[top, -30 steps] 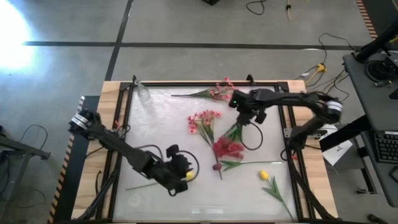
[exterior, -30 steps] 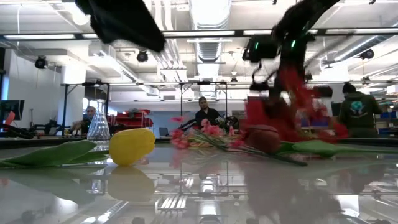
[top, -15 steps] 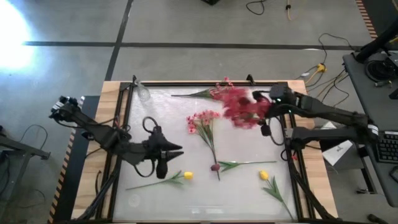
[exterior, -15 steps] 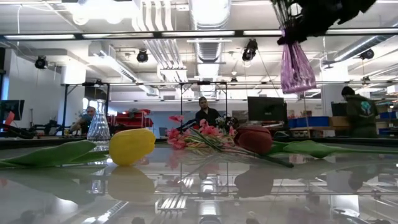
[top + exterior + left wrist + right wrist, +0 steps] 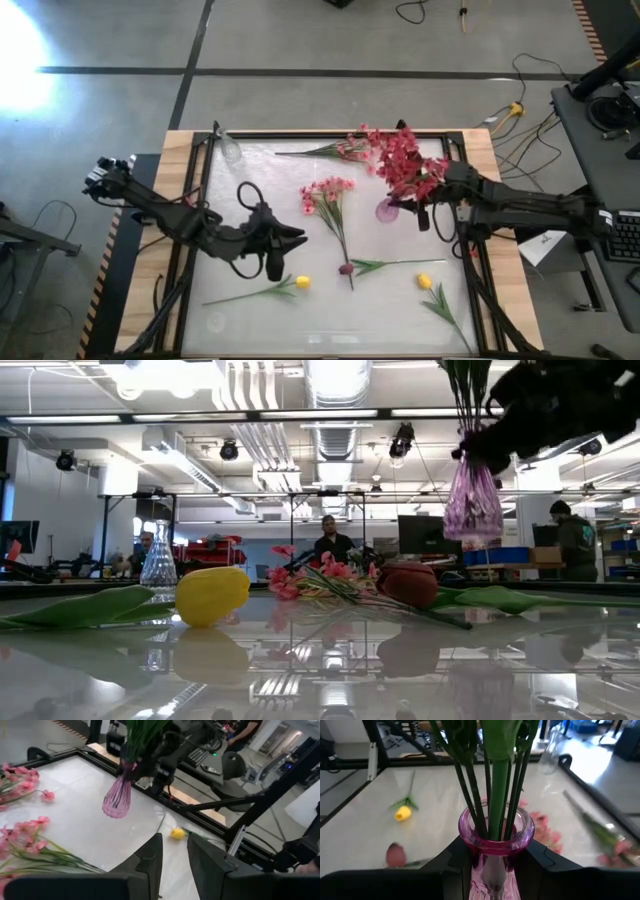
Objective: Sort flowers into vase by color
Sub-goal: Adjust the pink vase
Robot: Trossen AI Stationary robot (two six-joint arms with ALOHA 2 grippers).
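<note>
While clamped on by the right pincer (image 5: 492,865), a pink vase (image 5: 496,837) of red blossom sprays (image 5: 405,162) is held above the counter's (image 5: 250,200) right edge.

The right gripper (image 5: 492,857) is raised above the table, its 2 fingers clamped on the pink glass vase (image 5: 388,210). The left gripper (image 5: 292,238) is raised, fingers nearly together, empty.

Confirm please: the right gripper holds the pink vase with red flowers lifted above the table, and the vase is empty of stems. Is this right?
Not quite. The right gripper does hold the pink vase above the table, but it is not empty: the right wrist view shows green stems standing in its mouth, and the high view shows red flowers on top.
</note>
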